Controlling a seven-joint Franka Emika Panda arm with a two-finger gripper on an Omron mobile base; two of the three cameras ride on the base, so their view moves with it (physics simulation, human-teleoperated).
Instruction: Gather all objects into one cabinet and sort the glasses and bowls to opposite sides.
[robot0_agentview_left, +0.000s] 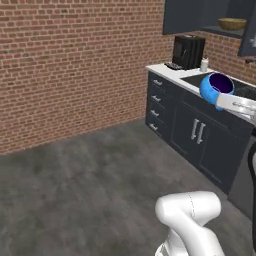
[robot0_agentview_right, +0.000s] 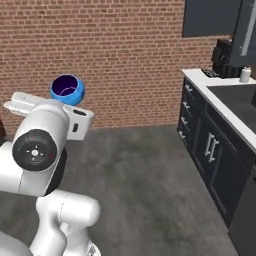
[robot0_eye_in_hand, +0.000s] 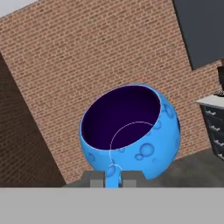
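Gripper closed on the handle of the blue mug: in the hand view the two fingertips sit at 6 o'clock of the mug with the blue handle pinched between them. Mug is held in the air, tipped so its dark purple inside faces the camera; darker blue bubble marks on the outer wall. In the left base view the blue mug hangs off the end of the white arm at 3 o'clock of the frame, in front of the counter edge, above the dark base drawers. In the right base view the blue mug shows at 10 o'clock, just above the white arm link, brick wall behind it. Wall cabinet at 1 o'clock of the left base view, door swung open; wooden bowl sits on its inner shelf, well above and apart from the blue mug. Black coffee machine on the counter below the cabinet, a small white bottle just beside it at its 3 o'clock. Floor grey.
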